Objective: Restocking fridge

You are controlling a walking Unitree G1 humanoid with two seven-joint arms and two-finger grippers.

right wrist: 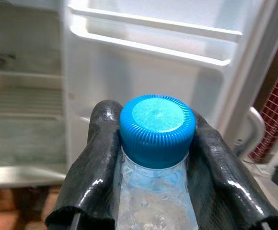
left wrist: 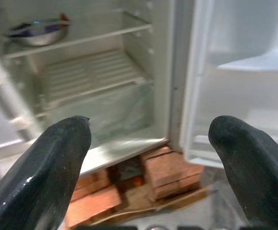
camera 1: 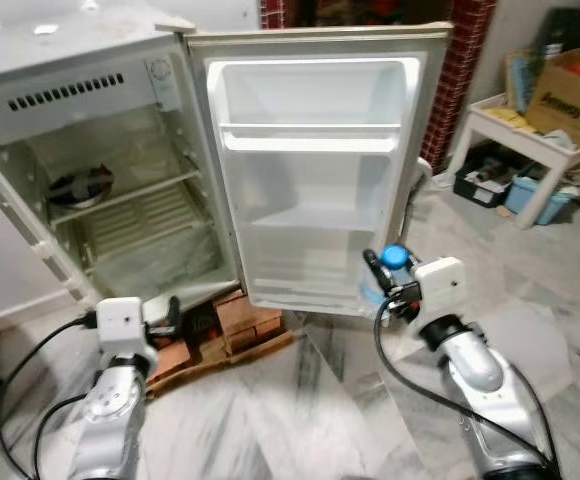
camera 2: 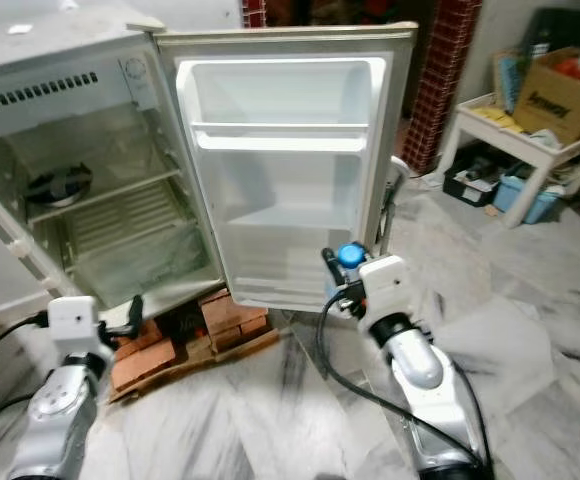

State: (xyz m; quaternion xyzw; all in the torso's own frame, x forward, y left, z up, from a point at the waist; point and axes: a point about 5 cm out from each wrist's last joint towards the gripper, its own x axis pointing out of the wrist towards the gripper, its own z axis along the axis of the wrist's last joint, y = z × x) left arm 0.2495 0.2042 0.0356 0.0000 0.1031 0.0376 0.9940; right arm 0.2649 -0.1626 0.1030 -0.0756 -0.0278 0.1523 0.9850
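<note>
Silver forearms frame the bottom of the head view, the right claw (camera 1: 388,275) at about 5 o'clock pinching a clear water bottle (right wrist: 154,201) just below its blue cap (right wrist: 157,128), while the left claw (camera 1: 173,317) at 7 o'clock hangs with its fingers (left wrist: 43,167) spread wide and nothing between them. By the look of it, the carrying step of the restocking is in hand: the bottle is held upright, just short of the open fridge door (camera 1: 315,180), not yet set down. The next move would seem to call for lifting the bottle over the rail of a door shelf (camera 1: 310,140) and lowering it in upright before letting go; a tilt could tip it against the rail. Pale marble floor (camera 1: 300,410) runs beneath the arms, with black cables trailing beside them. Beyond, the small fridge (camera 1: 90,150) stands on red bricks (camera 1: 255,320) and a wooden board, its clear shelf carrying a metal bowl (left wrist: 36,32). At 2 o'clock, a white tabletop (camera 1: 515,135) bears a cardboard box (camera 1: 568,95), bins stowed beneath.
</note>
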